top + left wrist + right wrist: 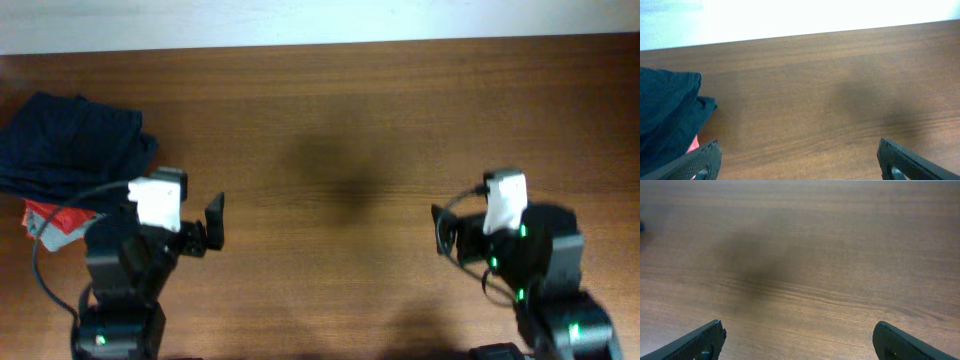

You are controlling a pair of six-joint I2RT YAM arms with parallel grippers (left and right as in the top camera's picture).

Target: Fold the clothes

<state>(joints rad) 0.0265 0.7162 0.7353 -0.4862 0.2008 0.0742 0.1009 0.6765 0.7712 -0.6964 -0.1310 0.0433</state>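
The dark navy garment (70, 145) lies bunched at the table's far left; it also shows at the left edge of the left wrist view (665, 115). My left gripper (212, 222) is open and empty, just right of the garment, fingers wide apart in the left wrist view (797, 160). My right gripper (440, 232) is open and empty over bare wood at the right, far from the garment; its fingers spread wide in the right wrist view (799, 339).
A red and light-coloured folded garment (55, 220) lies under the navy garment's near edge, beside the left arm. A sliver of red (694, 145) shows by the left finger. The wooden table (340, 120) ends at a white wall behind.
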